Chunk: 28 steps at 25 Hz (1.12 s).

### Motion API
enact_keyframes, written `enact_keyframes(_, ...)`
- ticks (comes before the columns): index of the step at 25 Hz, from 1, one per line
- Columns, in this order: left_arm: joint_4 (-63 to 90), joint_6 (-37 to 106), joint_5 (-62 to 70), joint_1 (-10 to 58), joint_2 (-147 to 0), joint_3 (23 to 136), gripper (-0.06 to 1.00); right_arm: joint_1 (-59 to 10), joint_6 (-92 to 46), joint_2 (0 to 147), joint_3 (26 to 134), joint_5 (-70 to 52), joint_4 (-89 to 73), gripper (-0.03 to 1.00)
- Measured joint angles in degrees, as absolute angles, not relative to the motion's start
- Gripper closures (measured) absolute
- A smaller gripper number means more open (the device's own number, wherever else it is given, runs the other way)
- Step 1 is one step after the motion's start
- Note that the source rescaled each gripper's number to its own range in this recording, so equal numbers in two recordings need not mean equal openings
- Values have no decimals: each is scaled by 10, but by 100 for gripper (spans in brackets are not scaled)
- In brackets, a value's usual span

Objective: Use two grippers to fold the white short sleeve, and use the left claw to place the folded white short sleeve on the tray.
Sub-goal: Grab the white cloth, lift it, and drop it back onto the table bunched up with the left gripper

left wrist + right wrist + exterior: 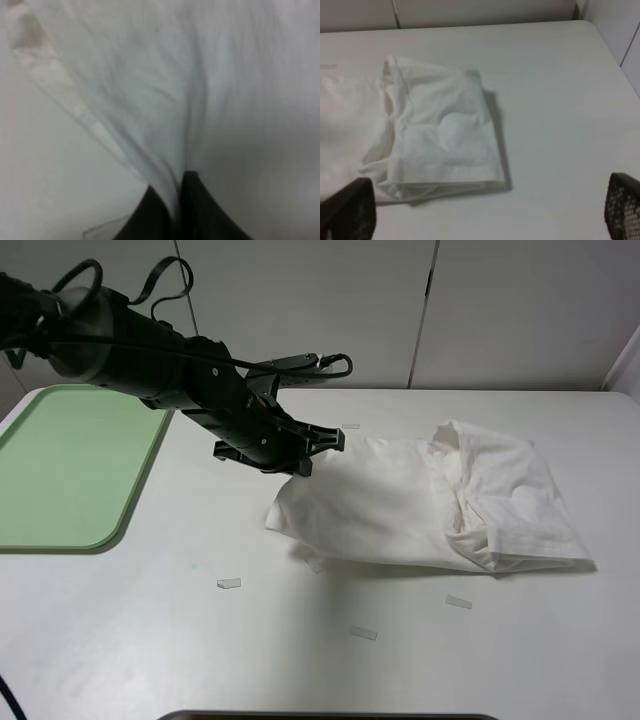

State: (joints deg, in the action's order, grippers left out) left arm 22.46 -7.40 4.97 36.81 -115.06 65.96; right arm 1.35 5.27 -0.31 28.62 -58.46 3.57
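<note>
The white short sleeve (430, 505) lies folded and bunched on the white table, right of centre. My left claw (318, 445) is shut on its left edge and holds that edge lifted a little off the table. In the left wrist view the black fingers (160, 215) pinch a fold of the white cloth (200, 100). The pale green tray (60, 470) lies flat at the far left with nothing on it. My right gripper (490, 200) is open and holds nothing, off the near right side of the shirt (440, 135). It is out of the exterior view.
Small white tape scraps lie on the table in front of the shirt (229, 583) (363, 633) (458, 602), and one lies behind it (350, 426). The left arm (150, 355) reaches over the tray's far right corner. The table's right edge (620, 55) is well away from the shirt.
</note>
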Motion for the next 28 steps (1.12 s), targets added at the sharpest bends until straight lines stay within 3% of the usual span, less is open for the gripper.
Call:
enact_keyframes(12, 183, 3, 207, 320, -1077, 660, 93, 13, 53, -3, 286, -585, 36, -3)
enact_keyframes(28, -72, 7, 454, 226, -886, 660, 93, 13, 53, -3, 286, -585, 36, -3)
